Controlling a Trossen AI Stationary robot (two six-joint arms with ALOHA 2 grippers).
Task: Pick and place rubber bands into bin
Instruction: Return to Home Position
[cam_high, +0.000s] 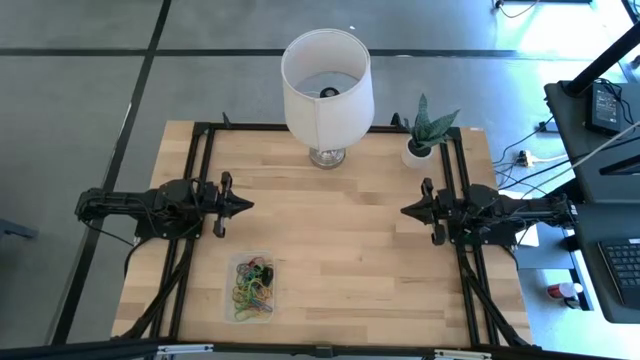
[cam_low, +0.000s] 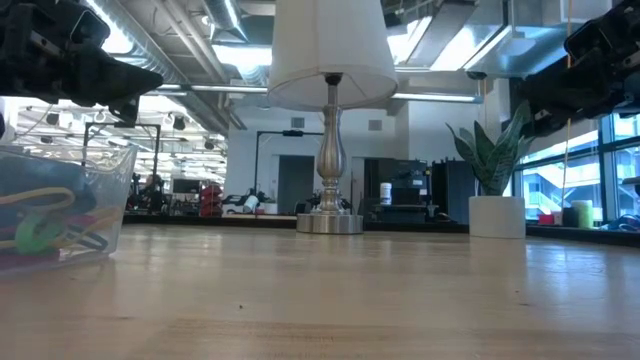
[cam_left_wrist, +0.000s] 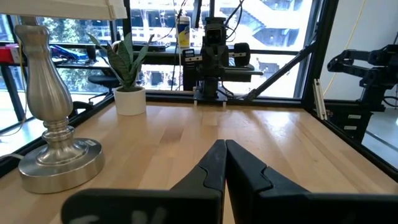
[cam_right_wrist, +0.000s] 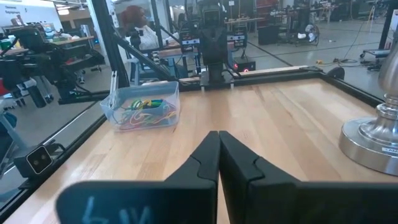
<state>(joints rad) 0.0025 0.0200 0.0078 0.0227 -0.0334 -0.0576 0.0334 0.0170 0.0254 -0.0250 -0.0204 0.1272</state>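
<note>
The clear plastic bin (cam_high: 251, 287) stands flat on the table near its near edge, left of centre, and holds a tangle of coloured rubber bands (cam_high: 254, 285). The low view has the bin (cam_low: 60, 215) at its left, and the right wrist view shows the bin (cam_right_wrist: 142, 106) with its bands (cam_right_wrist: 144, 111) far off. My left gripper (cam_high: 246, 205) hovers shut above the table's left side, beyond the bin, holding nothing; its shut tips (cam_left_wrist: 222, 146) show in its wrist view. My right gripper (cam_high: 406, 211) hovers shut at the table's right side (cam_right_wrist: 218, 137), also holding nothing.
A white-shaded lamp (cam_high: 327, 85) with a silver base (cam_left_wrist: 55, 155) stands at the far middle of the table. A small plant in a white pot (cam_high: 425, 135) is at the far right. Bare wood (cam_high: 330, 240) lies between the two grippers. A person (cam_right_wrist: 138, 28) shows in the room beyond.
</note>
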